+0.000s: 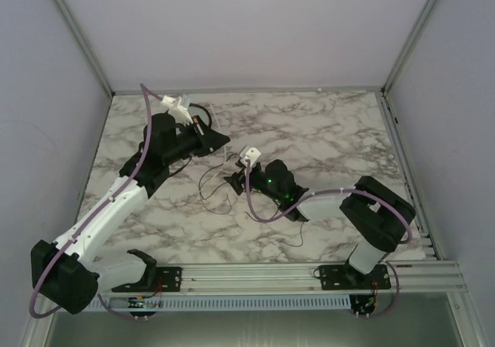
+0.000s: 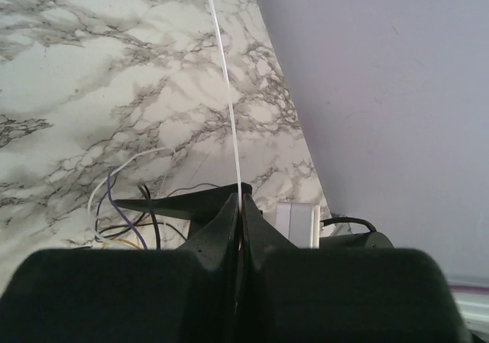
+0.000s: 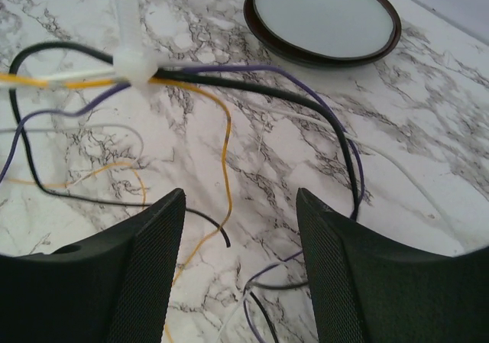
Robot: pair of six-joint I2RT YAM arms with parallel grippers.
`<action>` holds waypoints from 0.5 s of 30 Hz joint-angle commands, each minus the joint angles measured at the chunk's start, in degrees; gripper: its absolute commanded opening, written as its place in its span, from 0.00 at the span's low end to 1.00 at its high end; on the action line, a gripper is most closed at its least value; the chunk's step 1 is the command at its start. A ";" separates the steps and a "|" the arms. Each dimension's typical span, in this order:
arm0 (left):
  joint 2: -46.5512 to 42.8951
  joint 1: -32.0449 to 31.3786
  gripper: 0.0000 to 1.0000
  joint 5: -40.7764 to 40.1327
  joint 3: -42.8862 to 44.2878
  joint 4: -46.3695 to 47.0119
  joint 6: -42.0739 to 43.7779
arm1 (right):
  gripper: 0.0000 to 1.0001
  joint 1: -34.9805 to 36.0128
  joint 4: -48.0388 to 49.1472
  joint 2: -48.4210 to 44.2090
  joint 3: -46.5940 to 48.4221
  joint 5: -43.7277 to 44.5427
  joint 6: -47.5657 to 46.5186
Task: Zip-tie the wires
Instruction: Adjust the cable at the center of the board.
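My left gripper (image 2: 241, 198) is shut on the zip tie (image 2: 229, 91), whose thin white strip runs straight up out of the jaws and off the top of the left wrist view. In the right wrist view the zip tie's head (image 3: 136, 65) sits around a gathered bunch of the wires (image 3: 229, 83), which are black, purple, orange and white strands that spread in loose loops over the marble. My right gripper (image 3: 241, 194) hovers open just above those loops with nothing between its fingers. From above, the wires (image 1: 213, 183) lie between the left gripper (image 1: 220, 140) and the right gripper (image 1: 233, 180).
A round dark-rimmed dish (image 3: 322, 18) lies on the marble just beyond the wires. The enclosure's lilac wall (image 2: 382, 91) stands far off to the right of the left gripper. Lilac robot cables (image 1: 267, 212) trail along both arms.
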 commanded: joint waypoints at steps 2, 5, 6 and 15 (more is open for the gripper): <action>0.61 -0.56 0.00 0.40 1.13 3.04 -1.33 | 0.57 0.42 6.79 2.71 3.04 -0.35 -0.30; 0.52 -0.57 0.00 -0.11 1.13 3.14 -1.57 | 0.52 0.43 8.72 4.07 3.17 -0.85 0.39; 0.52 -0.59 0.00 -0.21 1.17 3.23 -1.60 | 0.47 0.41 8.82 4.47 3.45 -1.16 0.57; 0.32 -0.44 0.00 -5.01 1.35 -0.72 1.03 | 0.00 0.42 -0.81 -5.54 -1.55 -0.48 1.38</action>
